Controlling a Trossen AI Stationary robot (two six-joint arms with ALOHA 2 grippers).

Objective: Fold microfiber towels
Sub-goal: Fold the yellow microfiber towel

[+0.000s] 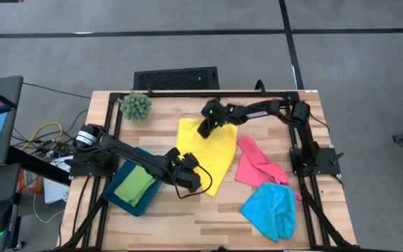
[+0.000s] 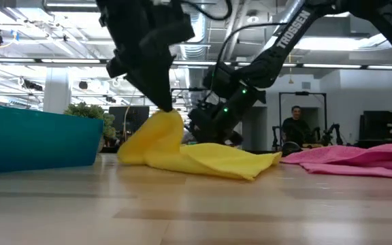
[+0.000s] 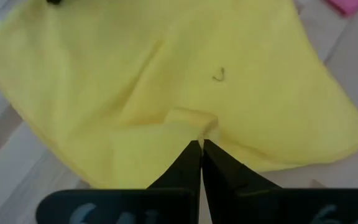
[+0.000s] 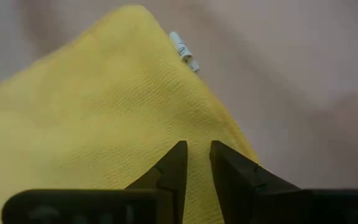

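high view: yellow towel (image 1: 205, 148) spread mid-table; left gripper (image 1: 187, 170) at its near edge, right gripper (image 1: 207, 127) at its far corner; green towel (image 1: 134, 184) in the teal tray (image 1: 121, 199); pink towel (image 1: 257, 166) and light blue towel (image 1: 271, 208) lie right.
low view: left gripper lifts a yellow peak.
left wrist view: fingers (image 3: 188, 165) clenched on yellow fabric.
right wrist view: fingers (image 4: 173, 171) narrowly apart over the corner; grip cannot tell.
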